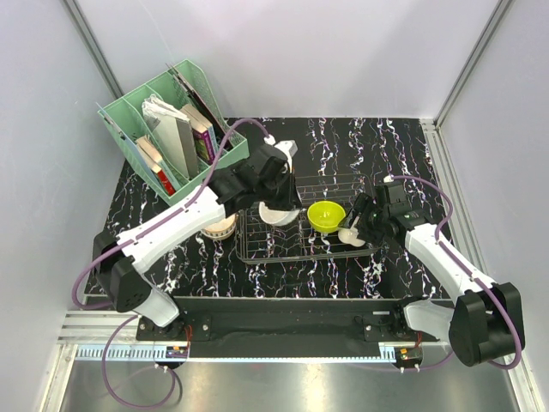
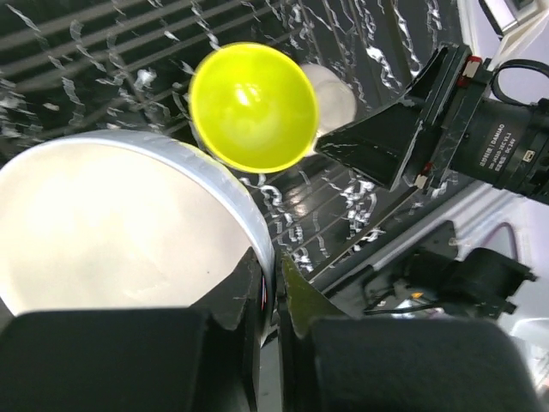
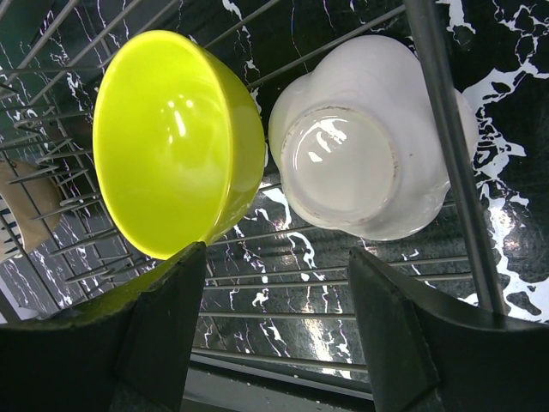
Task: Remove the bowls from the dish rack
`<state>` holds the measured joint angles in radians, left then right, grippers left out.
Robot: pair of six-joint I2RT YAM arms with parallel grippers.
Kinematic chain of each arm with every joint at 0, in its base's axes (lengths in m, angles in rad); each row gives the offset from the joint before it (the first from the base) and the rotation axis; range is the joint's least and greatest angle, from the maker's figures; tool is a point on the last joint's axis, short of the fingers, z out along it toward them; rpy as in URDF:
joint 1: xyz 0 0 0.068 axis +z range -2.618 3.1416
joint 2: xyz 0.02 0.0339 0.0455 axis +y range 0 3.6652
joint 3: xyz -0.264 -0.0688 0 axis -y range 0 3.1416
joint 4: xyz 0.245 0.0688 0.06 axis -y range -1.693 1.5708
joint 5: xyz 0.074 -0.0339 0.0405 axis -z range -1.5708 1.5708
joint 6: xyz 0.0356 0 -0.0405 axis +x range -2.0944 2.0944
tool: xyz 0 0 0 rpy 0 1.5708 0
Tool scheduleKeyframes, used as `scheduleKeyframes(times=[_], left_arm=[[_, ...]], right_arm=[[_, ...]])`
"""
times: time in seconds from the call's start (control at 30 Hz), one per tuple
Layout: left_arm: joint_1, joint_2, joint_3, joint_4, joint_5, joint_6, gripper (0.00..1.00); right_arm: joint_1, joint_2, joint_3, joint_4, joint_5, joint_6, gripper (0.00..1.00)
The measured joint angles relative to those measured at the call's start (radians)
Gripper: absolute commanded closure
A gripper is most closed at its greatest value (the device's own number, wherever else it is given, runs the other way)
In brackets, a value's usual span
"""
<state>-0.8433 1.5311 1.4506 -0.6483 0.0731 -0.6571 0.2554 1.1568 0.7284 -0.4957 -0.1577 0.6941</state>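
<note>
Dark wire of the dish rack [image 1: 274, 246] is thin and see-through vs the marbled black table [image 1: 386, 146], so the prong rows are hard to trace from the top cam. The left gripper [image 2: 276, 296] is clenched on the rim of a white bowl [image 2: 111, 232], one finger inside the wall and one outside. The wrist view cuts off the bowl's near part, and from above the arm covers most of it. It's at the rack's left end; can't tell if it rests on the wire or hangs clear. The yellow-green bowl [image 3: 171, 137] stands tilted on edge btwn prongs mid-rack. Just beside it a small white bowl [image 3: 369, 163] shows its base, w/ a rack bar crossing in front. The right gripper [image 3: 274, 318] hangs with jaws part shut, near both; one finger overlaps the yellow-green rim, contact unclear. A tan bowl [image 1: 219, 228] on the table left of the rack is mostly hidden under the left arm. An organiser [image 1: 124, 129] w/ books [image 1: 202, 133] sits at far left.
</note>
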Motion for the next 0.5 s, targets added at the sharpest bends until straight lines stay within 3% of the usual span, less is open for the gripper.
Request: scheduleKeyframes(times=[0.27,0.5], left_arm=[[-0.006,-0.019,0.169,-0.233,-0.212,0.110,1.00],[0.050,-0.190,0.034,-0.388,-0.381,0.089,1.00]], right_arm=[[0.000,-0.006,0.000,-0.011,0.011,0.003,0.25],[0.000,-0.011,-0.001,-0.021,0.017,0.018,0.25]])
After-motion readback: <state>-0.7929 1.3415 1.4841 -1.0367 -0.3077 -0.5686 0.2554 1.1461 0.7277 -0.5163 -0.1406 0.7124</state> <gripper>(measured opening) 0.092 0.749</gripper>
